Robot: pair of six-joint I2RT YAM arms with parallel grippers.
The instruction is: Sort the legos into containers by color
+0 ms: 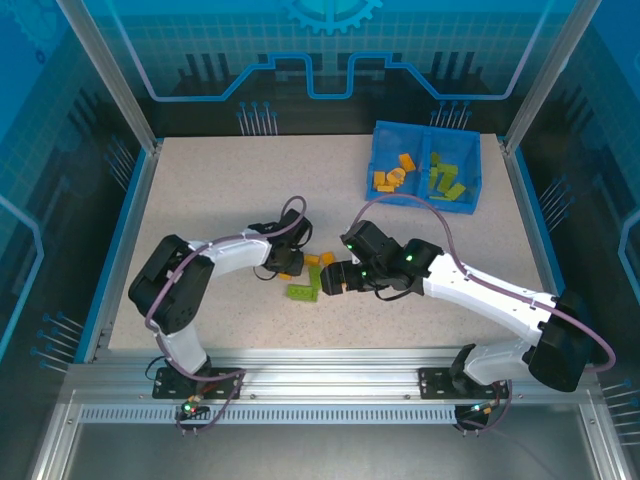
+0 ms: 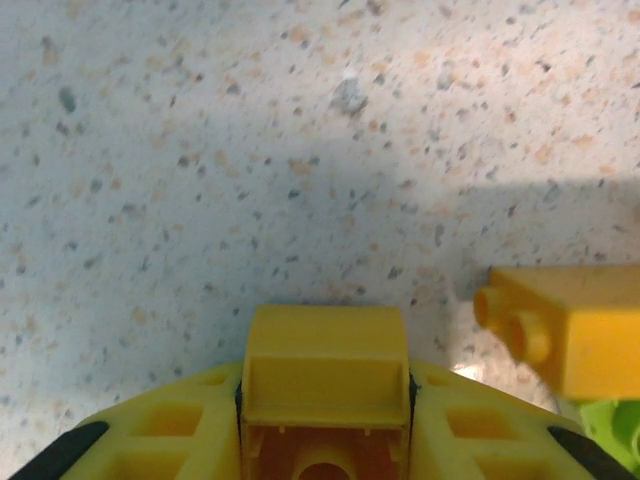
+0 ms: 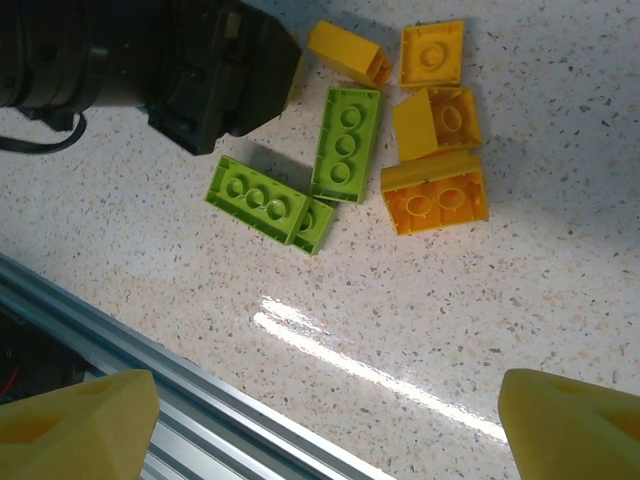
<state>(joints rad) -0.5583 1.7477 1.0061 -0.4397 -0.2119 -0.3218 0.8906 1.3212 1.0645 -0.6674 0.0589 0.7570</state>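
The table (image 3: 520, 300) is looking like smooth speckled stone and is giving back a bright glare. The legos (image 3: 345, 145) are shining as glossy hard plastic; the orange brick (image 2: 325, 345) is looking more satin. The fingers (image 2: 170, 430) of the left gripper (image 2: 325, 420) are showing matt yellow plastic. The rail (image 3: 200, 420) is gleaming as brushed metal.

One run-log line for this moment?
left gripper: fingers shut on orange brick | right gripper: fingers open by loose pile | bin: orange left, green right
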